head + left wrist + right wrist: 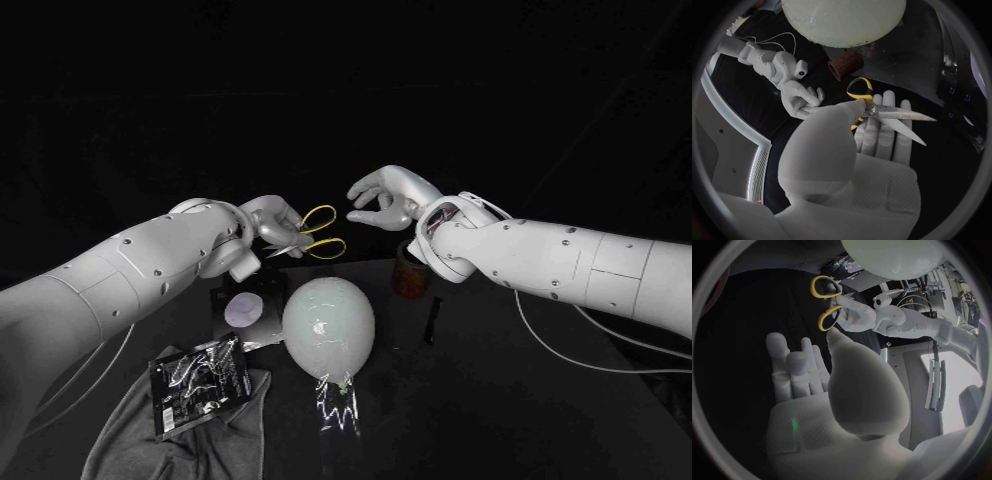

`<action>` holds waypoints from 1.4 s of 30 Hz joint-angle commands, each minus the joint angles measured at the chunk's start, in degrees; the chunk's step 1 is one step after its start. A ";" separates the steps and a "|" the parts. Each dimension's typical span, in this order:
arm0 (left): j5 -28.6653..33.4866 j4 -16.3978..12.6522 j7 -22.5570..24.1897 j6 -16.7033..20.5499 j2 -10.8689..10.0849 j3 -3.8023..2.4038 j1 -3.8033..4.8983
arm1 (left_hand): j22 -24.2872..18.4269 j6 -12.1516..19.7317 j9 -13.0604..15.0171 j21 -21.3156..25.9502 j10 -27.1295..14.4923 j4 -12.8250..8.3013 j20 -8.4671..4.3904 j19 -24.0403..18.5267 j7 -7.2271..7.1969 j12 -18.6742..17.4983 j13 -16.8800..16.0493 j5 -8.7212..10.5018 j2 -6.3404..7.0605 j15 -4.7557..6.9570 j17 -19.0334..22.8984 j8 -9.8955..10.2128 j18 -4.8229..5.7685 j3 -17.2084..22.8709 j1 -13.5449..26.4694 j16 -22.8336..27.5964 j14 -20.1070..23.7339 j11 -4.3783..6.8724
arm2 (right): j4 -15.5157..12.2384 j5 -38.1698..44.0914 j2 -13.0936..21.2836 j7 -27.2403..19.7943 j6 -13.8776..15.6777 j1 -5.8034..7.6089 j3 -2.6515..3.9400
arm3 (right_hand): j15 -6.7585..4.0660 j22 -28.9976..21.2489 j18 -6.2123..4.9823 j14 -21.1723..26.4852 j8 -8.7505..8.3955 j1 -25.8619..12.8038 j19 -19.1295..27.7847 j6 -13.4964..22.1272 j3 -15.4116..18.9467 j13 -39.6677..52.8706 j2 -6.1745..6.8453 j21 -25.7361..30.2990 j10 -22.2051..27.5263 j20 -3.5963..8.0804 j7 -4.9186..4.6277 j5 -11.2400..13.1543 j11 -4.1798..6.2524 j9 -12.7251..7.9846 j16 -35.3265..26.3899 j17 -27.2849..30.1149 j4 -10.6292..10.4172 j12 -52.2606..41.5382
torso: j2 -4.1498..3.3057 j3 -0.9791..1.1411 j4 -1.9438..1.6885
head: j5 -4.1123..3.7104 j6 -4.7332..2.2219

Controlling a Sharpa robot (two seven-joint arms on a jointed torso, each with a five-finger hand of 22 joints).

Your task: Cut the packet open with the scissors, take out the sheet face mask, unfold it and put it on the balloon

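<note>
Head view: left hand (268,228) grips the yellow-handled scissors (879,112) above the table (490,400), blades parted. Right hand (389,200) is empty, fingers apart, near the scissors. Balloon (329,320) lies on the table, with the packet (202,385) beside it on a grey cloth (144,440).

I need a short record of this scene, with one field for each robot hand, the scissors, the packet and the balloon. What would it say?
left robot hand: raised, holds the scissors
scissors: yellow handles, blades apart
right robot hand: raised near the scissors, holds nothing, fingers apart
packet: lies on the grey cloth, neither hand touches it
balloon: lies beside the packet, no mask on it
</note>
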State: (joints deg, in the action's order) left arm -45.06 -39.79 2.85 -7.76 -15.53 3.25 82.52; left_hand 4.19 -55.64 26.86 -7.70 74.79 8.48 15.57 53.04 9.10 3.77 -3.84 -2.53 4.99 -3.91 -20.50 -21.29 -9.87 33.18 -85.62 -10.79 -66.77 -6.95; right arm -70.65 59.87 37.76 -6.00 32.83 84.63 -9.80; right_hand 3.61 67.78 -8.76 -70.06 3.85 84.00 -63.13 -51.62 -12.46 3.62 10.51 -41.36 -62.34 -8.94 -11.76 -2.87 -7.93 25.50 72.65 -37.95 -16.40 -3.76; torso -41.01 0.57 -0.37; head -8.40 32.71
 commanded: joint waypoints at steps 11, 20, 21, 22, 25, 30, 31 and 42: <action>5.43 -2.51 2.59 3.64 -1.13 -0.06 0.08 | 0.02 0.27 0.34 -0.23 1.28 -0.23 -0.02 0.18 -0.14 -0.03 -0.02 -0.20 -0.38 0.15 -0.09 -0.24 -0.58 0.71 0.46 0.11 0.00 1.59 | 2.08 -11.83 -2.08 3.25 -6.28 -1.90 -0.15 | 0.84 0.21 -0.65 2.37 0.02 -2.05 2.57 2.58 5.92 0.03 -1.20 2.25 2.94 -1.10 -0.87 -0.05 -0.93 -1.22 0.37 1.52 -0.08 -0.01 | -0.01 0.18 -0.07 | 0.31 -0.18; 5.85 -2.97 2.93 4.46 -1.13 -0.08 0.08 | 0.02 0.31 0.41 -0.22 1.24 -0.29 -0.02 0.15 -0.12 -0.05 -0.01 -0.20 -0.39 0.13 -0.12 -0.25 -0.58 0.81 0.57 0.14 0.03 1.57 | 2.30 -11.58 -3.39 2.17 -7.05 -2.44 -0.19 | 0.85 1.28 -0.51 1.45 0.39 -1.80 1.57 1.89 6.88 0.10 -2.14 0.56 2.31 -1.25 -0.94 -0.05 -0.91 -1.28 1.50 -0.16 -0.01 -0.32 | 0.04 0.07 0.06 | 0.25 -0.25; 5.86 -3.00 2.95 4.42 -1.12 -0.08 0.08 | 0.02 0.31 0.41 -0.22 1.24 -0.29 -0.02 0.15 -0.12 -0.05 -0.01 -0.20 -0.39 0.13 -0.12 -0.25 -0.58 0.81 0.57 0.14 0.03 1.57 | 2.56 -11.52 -3.57 2.14 -7.09 -2.50 -0.19 | 0.85 1.35 -0.50 1.41 0.40 -1.77 1.52 1.86 6.91 0.10 -2.24 0.47 2.28 -1.26 -0.95 -0.05 -0.92 -1.29 1.56 -0.21 -0.01 -0.32 | 0.04 0.07 0.04 | 0.21 -0.24; 5.88 -3.04 2.97 4.37 -1.11 -0.08 0.08 | 0.02 0.31 0.41 -0.22 1.24 -0.29 -0.02 0.15 -0.12 -0.05 -0.01 -0.20 -0.39 0.13 -0.12 -0.25 -0.58 0.81 0.57 0.14 0.03 1.57 | 2.80 -11.49 -3.71 2.13 -7.12 -2.54 -0.20 | 0.85 1.35 -0.50 1.41 0.40 -1.77 1.52 1.86 6.91 0.10 -2.24 0.47 2.28 -1.26 -0.95 -0.05 -0.92 -1.29 1.56 -0.21 -0.01 -0.32 | 0.03 0.09 0.01 | 0.20 -0.25; 5.92 -3.15 3.02 4.29 -1.11 -0.08 0.08 | 0.01 0.35 0.46 -0.21 1.22 -0.34 -0.01 0.14 -0.11 -0.05 -0.01 -0.20 -0.39 0.12 -0.14 -0.25 -0.58 0.88 0.65 0.16 0.06 1.56 | 3.50 -11.39 -4.13 2.12 -7.19 -2.62 -0.20 | 0.86 1.59 -0.48 1.20 0.41 -1.65 1.33 1.78 7.02 0.08 -2.66 0.15 2.23 -1.29 -1.00 -0.06 -0.94 -1.34 1.86 -0.56 0.01 -0.31 | 0.01 0.11 -0.02 | 0.20 -0.26; 5.96 -3.22 3.11 4.47 -1.09 -0.08 0.08 | 0.01 0.35 0.46 -0.21 1.22 -0.34 -0.01 0.14 -0.11 -0.05 -0.01 -0.20 -0.39 0.12 -0.14 -0.25 -0.58 0.88 0.65 0.16 0.06 1.56 | 4.23 -11.05 -4.60 2.22 -7.48 -2.74 -0.21 | 0.88 2.12 -0.38 0.85 0.45 -1.21 0.88 1.61 7.03 0.08 -3.41 -0.64 2.09 -1.34 -1.04 -0.03 -0.96 -1.43 2.35 -1.15 0.14 -0.32 | -0.04 0.10 -0.05 | 0.27 -0.22; 5.97 -3.23 3.14 4.53 -1.08 -0.08 0.08 | 0.01 0.35 0.46 -0.21 1.22 -0.34 -0.01 0.14 -0.11 -0.05 -0.01 -0.20 -0.39 0.12 -0.14 -0.25 -0.58 0.88 0.65 0.16 0.06 1.56 | 4.39 -10.97 -4.73 2.26 -7.62 -2.76 -0.21 | 0.88 2.18 -0.38 0.79 0.46 -1.13 0.85 1.56 7.03 0.08 -3.52 -0.70 2.04 -1.34 -1.04 -0.03 -0.95 -1.44 2.43 -1.25 0.16 -0.33 | -0.04 0.11 -0.06 | 0.26 -0.25; 6.78 -3.33 3.91 4.90 -0.99 -0.09 0.08 | 0.00 0.40 0.55 -0.19 1.18 -0.40 0.00 0.10 -0.09 -0.06 0.00 -0.20 -0.42 0.09 -0.17 -0.26 -0.57 1.00 0.80 0.20 0.10 1.53 | 4.48 -11.71 -5.31 1.55 -7.99 -2.93 -0.22 | -3.16 9.21 1.80 -6.74 6.18 8.30 -7.98 -8.57 -1.73 1.20 -10.62 -15.36 -10.28 1.70 3.91 0.05 3.91 0.83 8.03 -13.66 3.79 -4.88 | 0.00 0.05 0.08 | 0.36 -0.20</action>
State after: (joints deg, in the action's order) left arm -39.37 -42.92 5.34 -3.51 -16.69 3.24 82.52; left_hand 4.19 -55.53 27.39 -7.70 74.77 8.06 15.57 53.03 9.02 3.49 -3.81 -2.34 5.28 -4.03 -20.62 -21.19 -9.71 33.93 -84.88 -10.79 -66.87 -6.93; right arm -66.04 48.44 32.55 -3.41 25.78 81.72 -10.04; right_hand 0.99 74.67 -7.85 -75.98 9.14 90.96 -70.22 -59.14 -13.17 4.37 0.76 -55.29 -70.19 -7.71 -8.43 -2.81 -5.60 25.83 80.14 -50.38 -13.07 -7.78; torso -41.03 0.63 -0.37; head -8.05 32.55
